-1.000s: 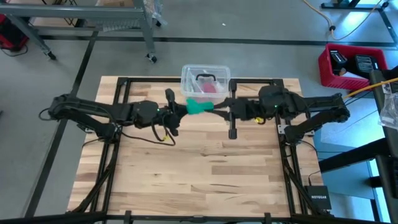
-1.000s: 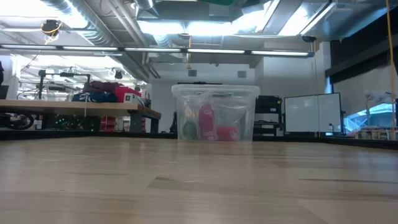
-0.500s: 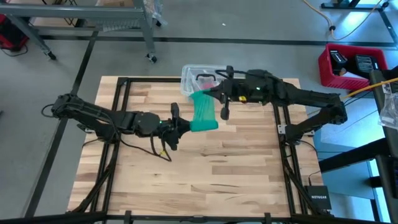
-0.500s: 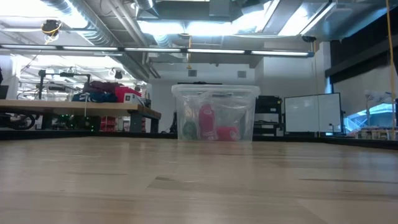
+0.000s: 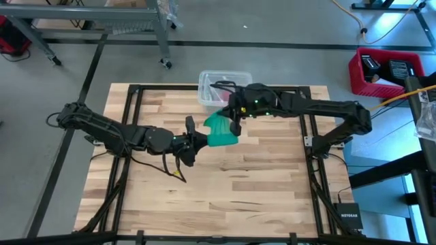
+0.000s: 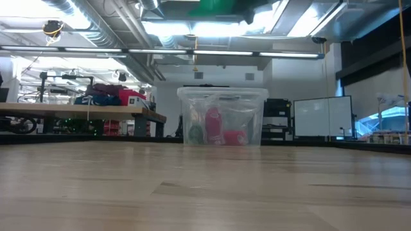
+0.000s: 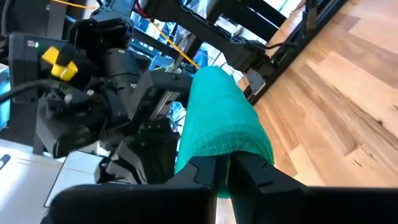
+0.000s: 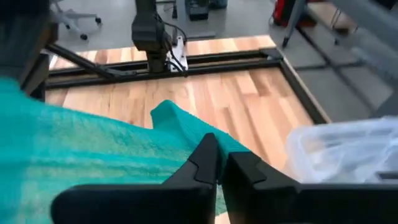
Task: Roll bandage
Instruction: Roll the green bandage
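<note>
The teal-green bandage hangs in the air over the table's far middle, held between both grippers as a loose, bunched, folded band. It fills much of the left wrist view and the right wrist view. Its green shows at the top edge of the low view. My left gripper is shut on its near left part. My right gripper is shut on its far right part, just in front of the clear tub. My left gripper pinches the lower end of the bandage's bunched band between its two fingers, coming about level from the table's left. The band rises from the fingers toward the right arm, clear of the table. My right gripper pinches the bandage's fabric between its two fingers, coming from the table's right. The fabric spreads away from the fingers toward the left arm in loose layers, lifted clear of the table.
A clear plastic tub with pink-red items inside stands at the table's far edge, close behind the right gripper; it also shows in the right wrist view. Bare wood lies toward the near edge. Black frame rails run along the sides.
The grippers drew apart, left toward the near edge and right toward the far edge, spreading the small wad into a strip. Then the right gripper came back toward the left gripper, and the strip folded over into a loose bunch.
</note>
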### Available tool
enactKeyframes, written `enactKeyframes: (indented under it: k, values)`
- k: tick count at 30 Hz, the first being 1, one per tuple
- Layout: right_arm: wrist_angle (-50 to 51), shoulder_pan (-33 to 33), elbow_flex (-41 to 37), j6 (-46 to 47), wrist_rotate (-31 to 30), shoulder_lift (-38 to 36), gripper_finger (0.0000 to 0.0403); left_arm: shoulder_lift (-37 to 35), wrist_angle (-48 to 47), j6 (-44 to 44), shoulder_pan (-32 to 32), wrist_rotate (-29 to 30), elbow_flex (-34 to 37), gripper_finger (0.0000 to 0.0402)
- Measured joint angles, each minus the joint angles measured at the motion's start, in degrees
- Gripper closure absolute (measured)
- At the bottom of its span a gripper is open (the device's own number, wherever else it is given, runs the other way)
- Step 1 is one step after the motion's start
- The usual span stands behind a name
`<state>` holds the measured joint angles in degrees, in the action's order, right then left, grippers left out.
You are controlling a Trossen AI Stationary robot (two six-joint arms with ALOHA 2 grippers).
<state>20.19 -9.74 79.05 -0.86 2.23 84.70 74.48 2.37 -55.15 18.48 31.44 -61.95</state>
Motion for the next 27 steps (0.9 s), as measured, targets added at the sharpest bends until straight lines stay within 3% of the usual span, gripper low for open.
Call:
enactKeyframes:
  k: [5, 11, 16, 21, 27]
  values:
    - [1.4, -0.5, -0.1, 6.0, 0.1, 0.7, 0.0341, 0.0, -2.7, 1.0, -1.1, 0.7, 0.0, 0.0389]
    - [2.5, -0.5, -0.1, 6.7, -1.6, 0.5, 0.024, 0.0, -5.2, 4.6, -2.4, 0.7, -0.1, 0.0389]
    - [2.4, -0.5, 1.1, 6.0, -3.5, -0.1, 0.0174, 0.0, -9.0, 13.5, -4.0, 0.7, -0.1, 0.0389]
    - [2.7, -0.5, 2.2, 3.9, -3.3, -0.1, 0.0145, 0.0, -11.9, 21.3, -5.6, 0.3, -0.1, 0.0389]
    - [4.0, -0.5, 3.9, 3.1, -4.3, -1.0, 0.0144, 0.0, -14.1, 31.3, -7.5, -3.5, -0.1, 0.0389]
